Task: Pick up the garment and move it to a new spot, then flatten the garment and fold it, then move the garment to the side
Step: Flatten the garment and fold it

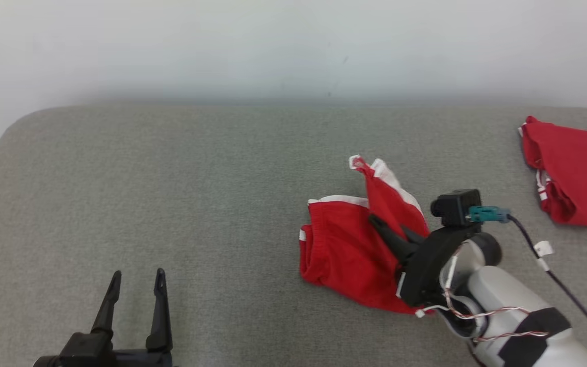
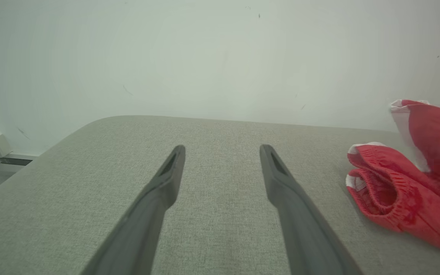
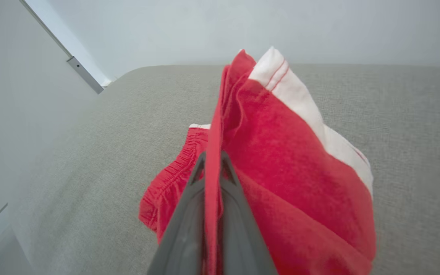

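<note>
Right tool (image 1: 388,224): I note it pinching a lifted fold of the garment (image 1: 339,250), which is red, white-trimmed, elastic-waisted and bunched right of centre on the grey bench (image 1: 171,178). Left tool (image 1: 138,274): spread, empty.

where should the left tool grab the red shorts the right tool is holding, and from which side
Probably the gathered waistband, the bunched edge of the red shorts nearest the open left tool. Come in low from the robot's left: that edge lies doubled and open towards that side, while the right tool is shut on the raised fold to its right.
</note>
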Available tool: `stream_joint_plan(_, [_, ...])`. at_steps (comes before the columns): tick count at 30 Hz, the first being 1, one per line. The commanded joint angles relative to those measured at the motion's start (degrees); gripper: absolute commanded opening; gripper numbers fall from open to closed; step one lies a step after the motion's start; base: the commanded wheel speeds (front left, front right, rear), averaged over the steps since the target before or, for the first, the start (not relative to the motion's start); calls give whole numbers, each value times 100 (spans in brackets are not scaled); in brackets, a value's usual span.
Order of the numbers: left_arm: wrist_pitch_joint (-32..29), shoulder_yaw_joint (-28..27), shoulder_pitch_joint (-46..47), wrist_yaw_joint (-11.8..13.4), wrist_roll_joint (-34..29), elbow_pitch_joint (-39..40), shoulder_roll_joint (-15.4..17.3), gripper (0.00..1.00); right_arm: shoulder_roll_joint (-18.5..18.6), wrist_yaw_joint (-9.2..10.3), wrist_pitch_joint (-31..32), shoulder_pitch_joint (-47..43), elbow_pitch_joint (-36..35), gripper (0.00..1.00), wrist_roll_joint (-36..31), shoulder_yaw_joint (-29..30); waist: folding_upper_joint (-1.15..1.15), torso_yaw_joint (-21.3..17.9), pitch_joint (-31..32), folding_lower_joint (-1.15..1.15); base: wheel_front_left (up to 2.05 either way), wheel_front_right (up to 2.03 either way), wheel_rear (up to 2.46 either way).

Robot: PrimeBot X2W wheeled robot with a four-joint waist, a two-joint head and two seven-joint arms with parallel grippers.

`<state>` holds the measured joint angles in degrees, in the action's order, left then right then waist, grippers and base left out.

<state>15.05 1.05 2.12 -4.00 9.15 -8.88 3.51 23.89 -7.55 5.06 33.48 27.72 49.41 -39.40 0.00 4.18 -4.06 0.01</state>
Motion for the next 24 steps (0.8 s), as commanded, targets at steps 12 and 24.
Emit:
stream_joint_plan(12, [14,256,307,-31,76,-203,-59,100,-1057,17,97,99,1054,0,-327,178,0,449,-220,-1,0,0,0])
stream_joint_plan(24, [14,127,201,30,70,-203,-64,100,-560,17,-641,-37,316,100,-328,317,0,198,-134,-1,0,0,0])
